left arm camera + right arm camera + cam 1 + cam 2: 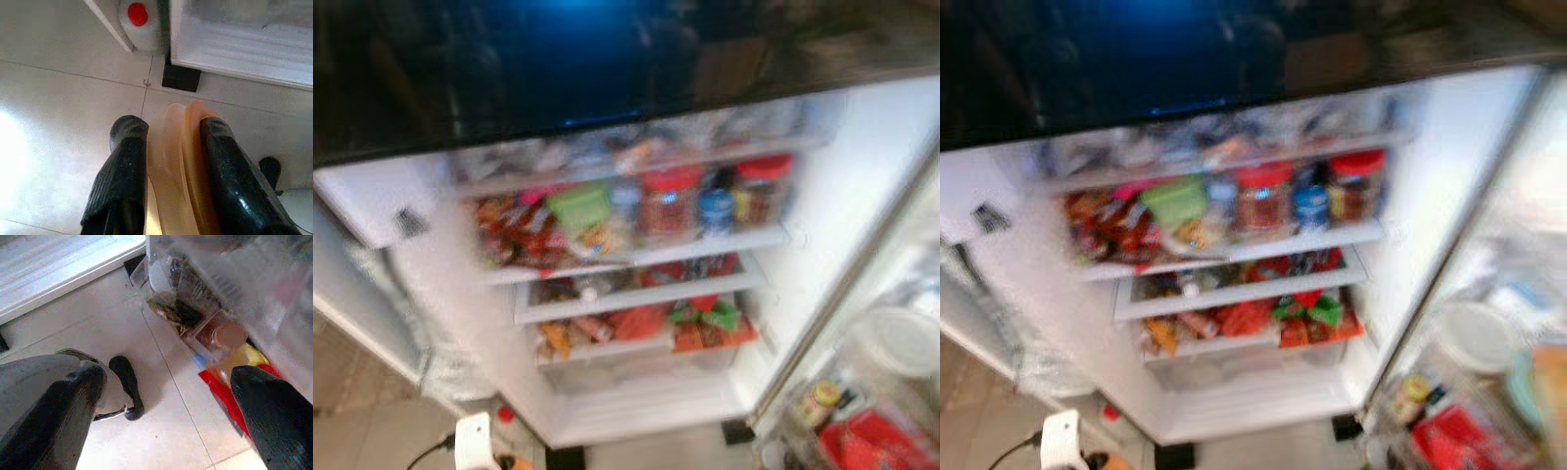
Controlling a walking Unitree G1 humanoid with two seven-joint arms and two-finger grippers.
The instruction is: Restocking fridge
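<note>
Orange plastic item pinched in left claw [171, 171], open stocked fridge [636, 284]

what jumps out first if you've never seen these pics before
The open white fridge with its bright crowded shelves draws the eye first, above all the two red-lidded clear jars on the upper middle shelf. Down low, the left gripper is closed on a translucent orange plastic item above the pale tiled floor.

No text, brand or number can be read anywhere. The fridge [822, 196] views are blurred: the red-lidded jars [671, 201], the blue can [715, 211] and the packets [519, 230] on the shelves carry printed labels, but only smears of colour come through. A small dark sticker [410, 222] on the fridge's inner wall is equally illegible.
</note>
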